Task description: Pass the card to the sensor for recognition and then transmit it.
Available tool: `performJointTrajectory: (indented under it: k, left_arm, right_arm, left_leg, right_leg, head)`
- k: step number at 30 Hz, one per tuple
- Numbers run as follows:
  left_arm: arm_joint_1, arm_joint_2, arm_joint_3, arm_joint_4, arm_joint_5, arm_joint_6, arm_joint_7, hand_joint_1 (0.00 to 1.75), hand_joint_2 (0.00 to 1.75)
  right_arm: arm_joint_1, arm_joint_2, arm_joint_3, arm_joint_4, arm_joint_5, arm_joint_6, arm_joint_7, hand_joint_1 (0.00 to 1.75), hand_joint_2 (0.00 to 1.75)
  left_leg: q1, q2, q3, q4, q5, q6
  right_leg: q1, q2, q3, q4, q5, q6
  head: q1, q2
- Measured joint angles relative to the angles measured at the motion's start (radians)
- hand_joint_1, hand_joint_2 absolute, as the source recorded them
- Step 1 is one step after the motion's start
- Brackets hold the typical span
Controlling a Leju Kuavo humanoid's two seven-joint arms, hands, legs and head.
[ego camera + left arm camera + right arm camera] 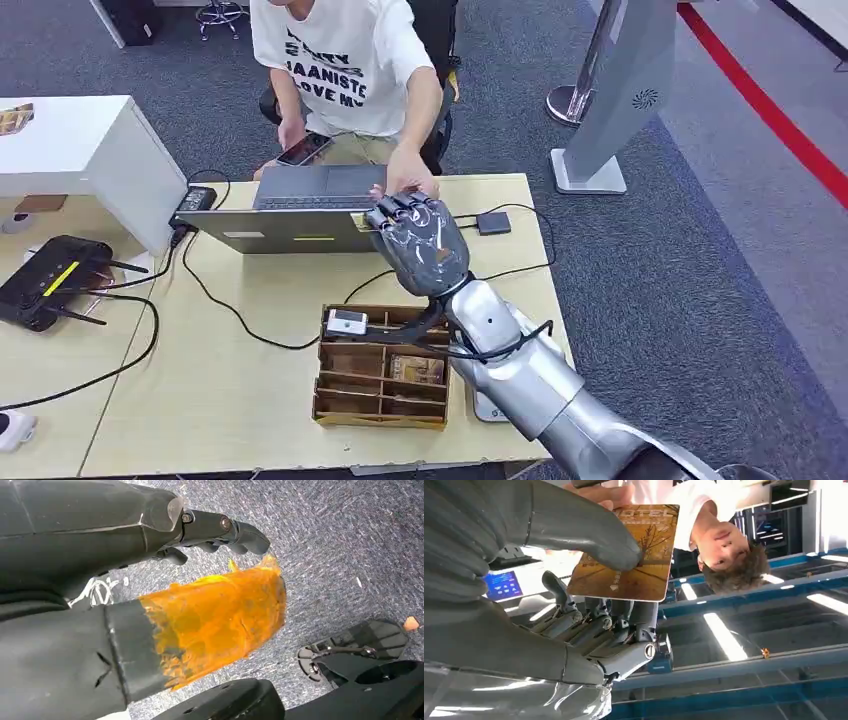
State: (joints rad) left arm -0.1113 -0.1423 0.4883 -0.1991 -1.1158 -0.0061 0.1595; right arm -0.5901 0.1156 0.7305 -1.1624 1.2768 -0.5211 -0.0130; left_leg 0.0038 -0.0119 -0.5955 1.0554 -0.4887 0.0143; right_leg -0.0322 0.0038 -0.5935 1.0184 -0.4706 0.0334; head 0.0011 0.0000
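Note:
My right hand (420,245) is raised above the table's far side, next to the laptop. It pinches a brown and gold card (634,555) between thumb (589,527) and fingers. A seated person's hand (410,183) reaches up to my fingertips, and their fingers (596,491) lie at the card's edge; I cannot tell if they grip it. The small white camera on my right wrist is over the corner of a wooden divider box (335,400). My left hand (125,535) hangs over grey carpet, holding nothing, its orange-wrapped thumb (220,615) apart from the fingers.
An open grey laptop (300,205) stands between me and the person, who holds a phone (303,150). More cards (416,368) lie in the box. A black router (50,280), cables, a small black box (493,222) and a white cabinet (90,150) are also there.

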Motion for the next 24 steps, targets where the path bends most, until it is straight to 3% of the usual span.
performJointTrajectory:
  k: [10, 13, 14, 17, 21, 24]
  left_arm:
    - [0.000, 0.000, 0.000, 0.000, 0.000, 0.001, 0.005, 0.00, 0.00]
    - [0.000, 0.000, 0.000, 0.000, 0.000, 0.002, 0.005, 0.00, 0.00]
    - [0.000, 0.000, 0.000, 0.000, 0.000, 0.002, 0.005, 0.00, 0.00]
    - [0.000, 0.000, 0.000, 0.000, 0.003, 0.003, 0.005, 0.00, 0.00]
    - [0.005, 0.000, 0.000, 0.000, 0.022, 0.017, -0.003, 0.00, 0.00]
    - [0.015, 0.000, 0.011, 0.000, 0.048, 0.039, -0.018, 0.00, 0.00]
  right_arm:
    - [0.009, 0.000, 0.000, 0.000, -0.003, 0.000, 0.000, 1.45, 1.75]
    - [0.010, 0.000, 0.000, 0.000, -0.003, 0.000, 0.000, 1.54, 1.75]
    - [0.010, 0.000, 0.000, 0.000, -0.003, 0.000, 0.000, 1.69, 1.75]
    - [0.016, 0.000, 0.000, -0.003, -0.024, -0.002, -0.004, 1.75, 1.75]
    - [0.065, 0.002, -0.006, -0.069, -0.212, 0.007, -0.073, 1.75, 1.75]
    - [0.145, 0.021, -0.024, -0.202, -0.605, 0.125, -0.145, 1.75, 1.75]
  left_leg:
    - [0.000, 0.000, 0.000, 0.000, 0.000, 0.000]
    - [0.000, 0.000, 0.000, 0.000, 0.000, 0.000]
    - [0.000, 0.000, 0.000, 0.000, 0.000, 0.000]
    - [0.000, 0.000, 0.000, 0.000, 0.000, 0.000]
    - [0.000, 0.000, 0.000, 0.000, 0.000, 0.000]
    - [0.000, 0.000, -0.001, 0.000, -0.001, 0.000]
  right_leg:
    - [0.000, 0.000, 0.000, 0.000, 0.000, 0.000]
    - [0.000, 0.000, 0.000, 0.000, 0.000, 0.000]
    - [0.000, 0.000, 0.000, 0.000, 0.000, 0.000]
    - [0.000, 0.000, 0.000, 0.000, 0.000, 0.000]
    - [0.000, 0.000, 0.000, 0.000, 0.000, 0.000]
    - [0.000, 0.000, 0.000, 0.000, -0.001, 0.000]
  head:
    - [0.000, 0.000]
    - [0.000, 0.000]
    - [0.000, 0.000]
    - [0.000, 0.000]
    - [0.000, 0.000]
    - [0.000, 0.000]
